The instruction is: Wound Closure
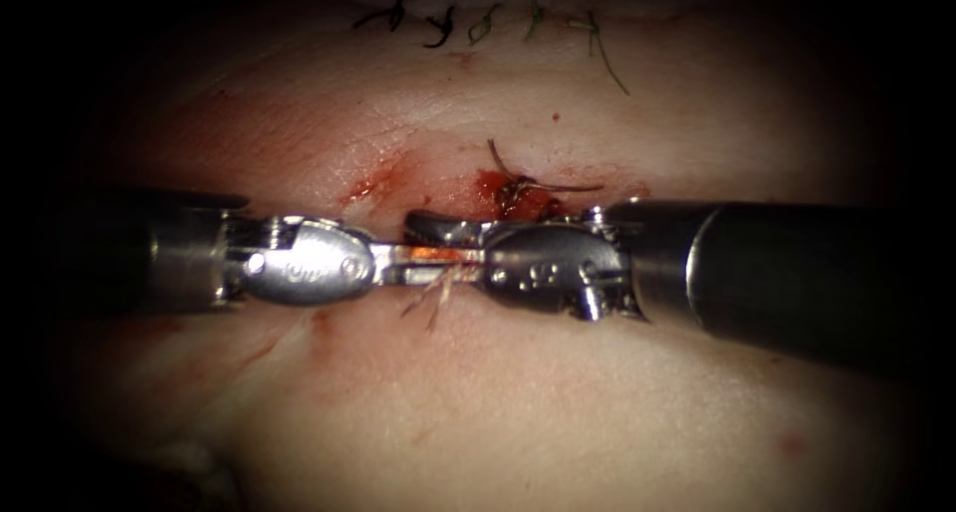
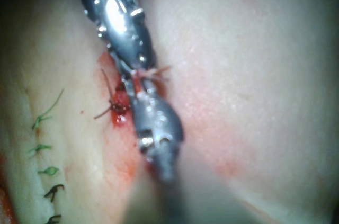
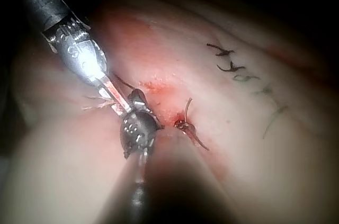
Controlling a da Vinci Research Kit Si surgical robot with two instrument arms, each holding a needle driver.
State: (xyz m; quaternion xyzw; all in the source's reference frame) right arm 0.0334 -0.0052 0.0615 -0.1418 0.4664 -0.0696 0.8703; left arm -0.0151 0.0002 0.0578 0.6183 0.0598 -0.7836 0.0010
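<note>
My left tool (image 1: 466,257) reaches in from the left, its thin jaws shut on a short piece of frayed thread (image 1: 434,295) whose loose ends hang below them. The right tool (image 1: 430,241) meets it tip to tip from the right, jaws open around the left tool's tips, one jaw raised above them. Both lie low over the tissue (image 1: 478,402), just in front of a tied stitch (image 1: 516,191) with cut ends in red fluid. The left wrist view shows the left tool (image 2: 139,83), the thread (image 2: 158,70) and the stitch (image 2: 119,106). The right wrist view shows the right tool (image 3: 135,98) and the thread (image 3: 96,104).
A row of several older dark and green stitches (image 1: 468,22) runs along the far part of the tissue. Red fluid (image 1: 370,185) marks the cut left of the tied stitch. The two shafts span the picture from left and right.
</note>
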